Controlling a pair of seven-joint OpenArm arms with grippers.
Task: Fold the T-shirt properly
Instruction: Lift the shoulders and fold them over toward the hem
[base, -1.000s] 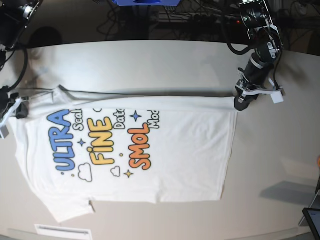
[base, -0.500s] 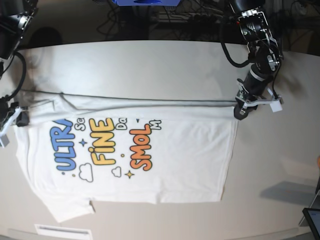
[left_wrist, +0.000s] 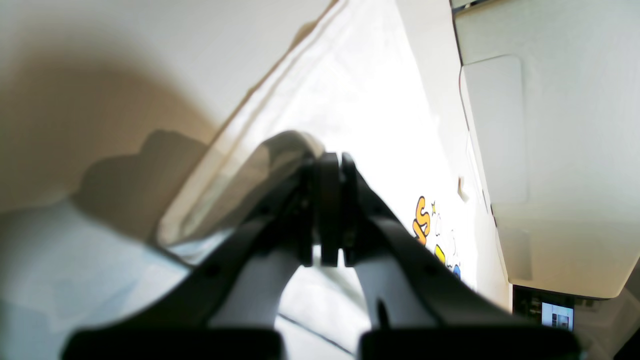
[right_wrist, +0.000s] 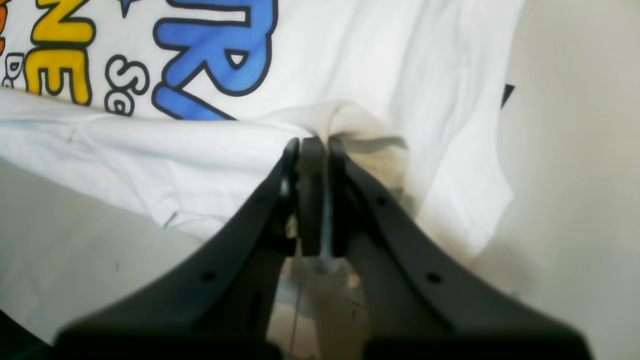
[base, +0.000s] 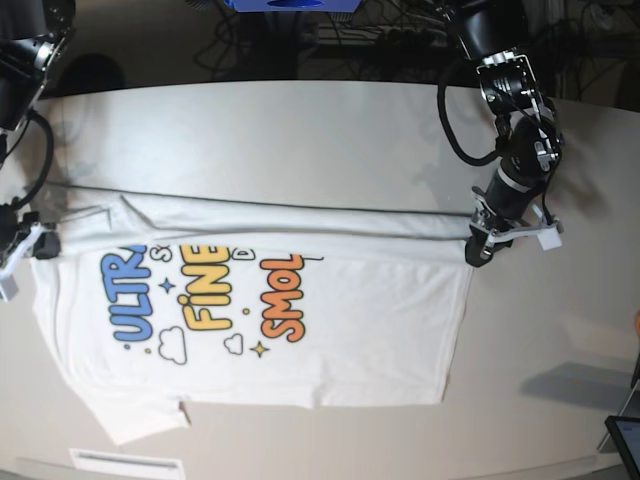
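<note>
Where the base view takes in the whole scene, the largest item is the table (base: 300, 130), a pale, matte, rounded top running off the frame at 3, 6 and 9 o'clock. Beyond its far edge, at 12 o'clock, the room is dark; tangled cables (base: 390, 40) and a blue object (base: 290, 4), cut off by the frame, are all that can be made out.

The T-shirt (base: 360, 320) lies print side up over the table's centre and its 6 to 9 o'clock part, with its far long edge raised and folded toward the near side along a straight crease. The fold hides the tops of the blue, yellow and orange lettering. Its lower sleeve reaches toward 7 o'clock.

The left gripper (base: 477, 250), at 3 o'clock, is clamped on the shirt's hem-side corner; in its wrist view the black jaws meet on a bunched fold of white cloth. The arm above it is cut off at 12 o'clock.

The right gripper (base: 30, 240), at 9 o'clock, is partly out of frame; its wrist view shows the jaws pinched tight on gathered cloth near the blue letters.

At 5 o'clock a dark screen (base: 625, 440) is cut off at the corner.
</note>
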